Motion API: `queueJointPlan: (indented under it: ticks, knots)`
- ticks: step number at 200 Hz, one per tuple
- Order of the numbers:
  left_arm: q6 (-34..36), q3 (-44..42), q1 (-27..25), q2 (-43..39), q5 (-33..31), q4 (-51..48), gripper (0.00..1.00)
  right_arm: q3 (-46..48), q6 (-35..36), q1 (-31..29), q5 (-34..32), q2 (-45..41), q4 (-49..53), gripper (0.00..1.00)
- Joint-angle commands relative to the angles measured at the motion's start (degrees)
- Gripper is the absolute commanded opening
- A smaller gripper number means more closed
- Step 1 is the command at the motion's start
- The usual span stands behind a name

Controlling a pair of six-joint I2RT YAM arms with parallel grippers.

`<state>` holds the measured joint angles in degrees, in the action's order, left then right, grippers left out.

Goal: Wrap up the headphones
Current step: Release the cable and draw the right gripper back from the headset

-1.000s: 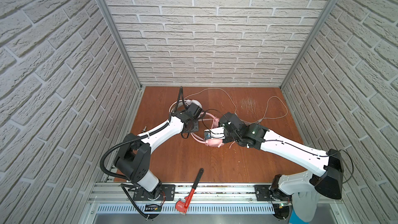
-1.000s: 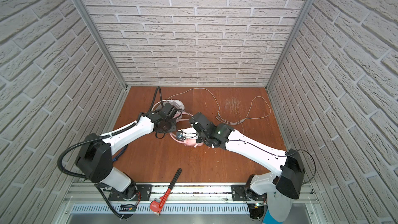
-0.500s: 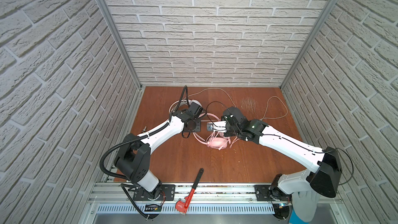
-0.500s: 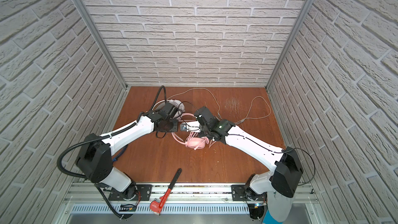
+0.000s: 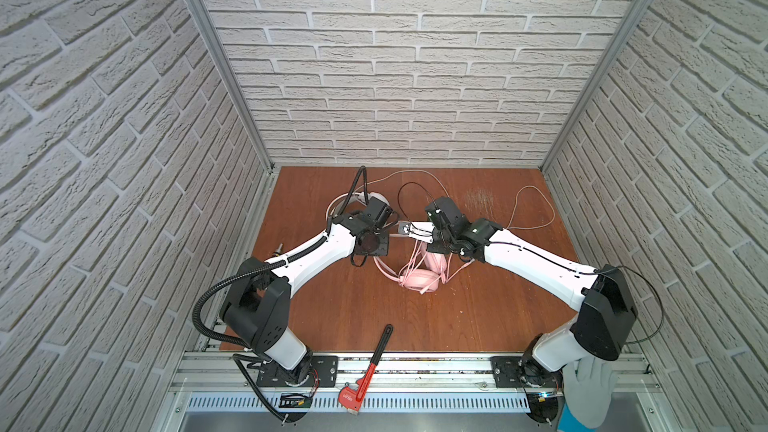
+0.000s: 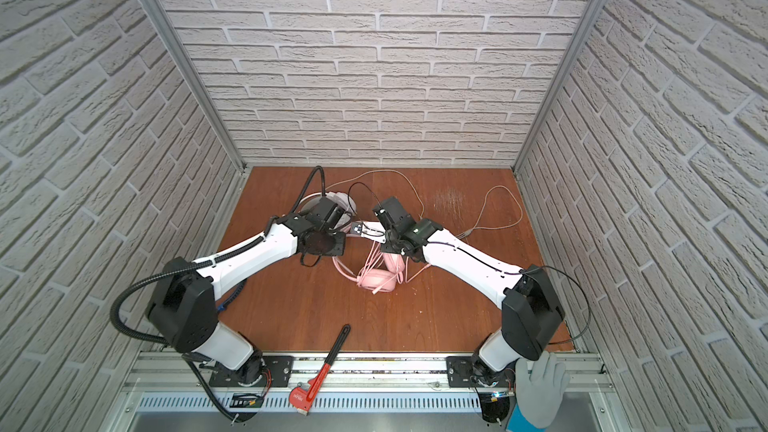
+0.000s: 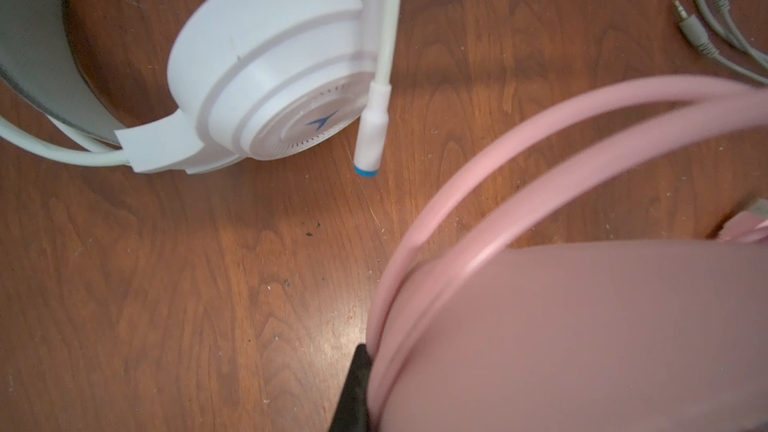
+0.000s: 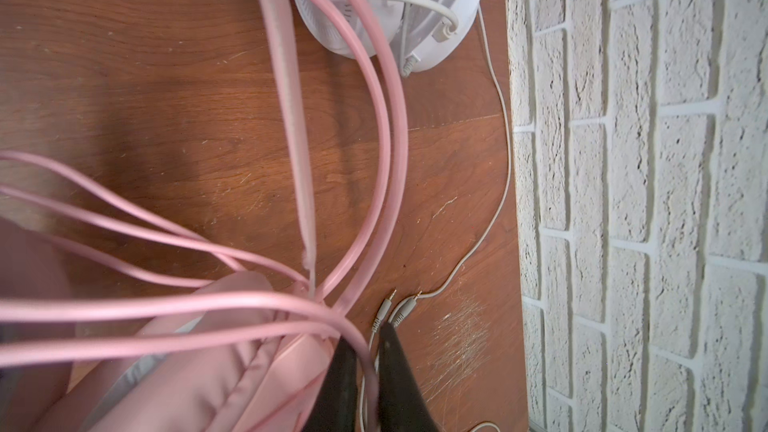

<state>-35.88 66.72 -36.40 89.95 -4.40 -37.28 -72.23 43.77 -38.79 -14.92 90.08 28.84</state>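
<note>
The pink headphones (image 5: 419, 280) (image 6: 376, 280) lie mid-table with pink cable looped over them. My left gripper (image 5: 376, 243) is shut on their headband; in the left wrist view one black finger (image 7: 355, 388) presses against the pink band (image 7: 519, 160). My right gripper (image 5: 405, 228) (image 8: 365, 336) sits just right of the left one, its jaws nearly together with a strand of pink cable (image 8: 249, 305) running between them. The white headphones (image 5: 374, 196) (image 7: 274, 64) (image 8: 440, 14) lie behind the left gripper, partly hidden.
A grey cable (image 5: 532, 209) (image 8: 503, 160) from the white headset trails to the back right, its jacks (image 7: 702, 35) near the pink band. A red-and-black pipe wrench (image 5: 370, 371) lies at the front edge. A gloved hand (image 5: 590, 392) rests by the right arm's base. Brick walls enclose three sides.
My right gripper has moved from over the pink ear cups back and down towards the left gripper, drawing pink cable with it. The ear cups now show. The left arm has hardly moved.
</note>
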Motion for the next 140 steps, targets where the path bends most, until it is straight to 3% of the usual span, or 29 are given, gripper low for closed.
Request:
queueJointPlan:
  ticks: [1, 53, 140]
  knots:
    - [0.63, 1.30, -0.34, -1.36, 3.03, 2.52, 0.00, -2.86, -5.10, 1.48, -2.52, 1.41, 0.14, 0.14]
    - [1.67, 1.74, -0.36, -1.79, 3.39, 1.64, 0.00, -5.11, -12.05, 4.77, -3.02, 4.00, 2.91, 0.16]
    - [1.96, 0.40, -0.25, -3.44, 6.15, 3.54, 0.00, -3.68, -24.11, 9.89, 5.98, 4.66, 3.64, 0.18]
